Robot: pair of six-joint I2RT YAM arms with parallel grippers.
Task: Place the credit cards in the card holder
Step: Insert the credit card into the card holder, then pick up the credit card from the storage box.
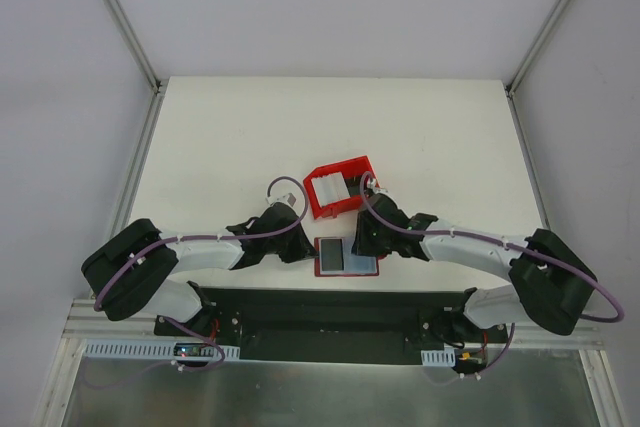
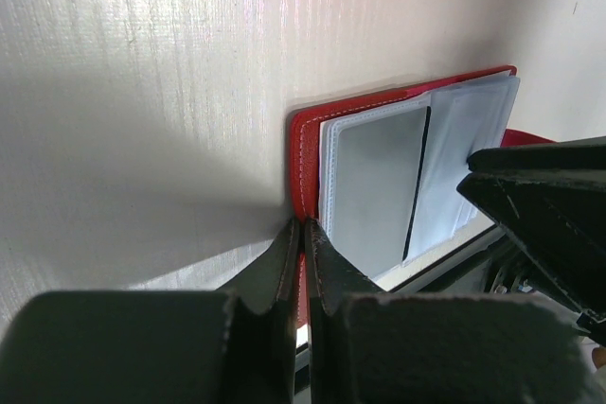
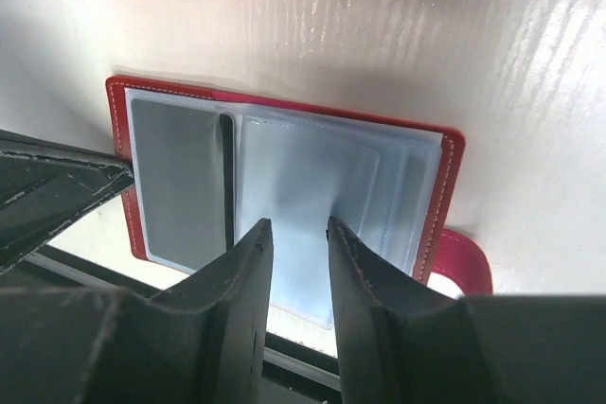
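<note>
Jaws of the left gripper (image 2: 301, 234) are pressing shut on the left edge of the card holder (image 2: 374, 186), on its red cover, while those of the right gripper (image 3: 295, 229) are standing a narrow gap apart over a pale pocket leaf (image 3: 303, 172), gripping nothing that can be made out. The card holder is lying open, pockets up, at the near edge of the table (image 1: 230, 137) between the two grippers, just in front of the red bin (image 1: 335, 210), where the whitish credit cards (image 1: 330, 188) are sitting.

A robotics lab cell: white table (image 1: 250, 127) boxed in by plain panels (image 1: 340, 7) on aluminium framing (image 1: 120, 17).
</note>
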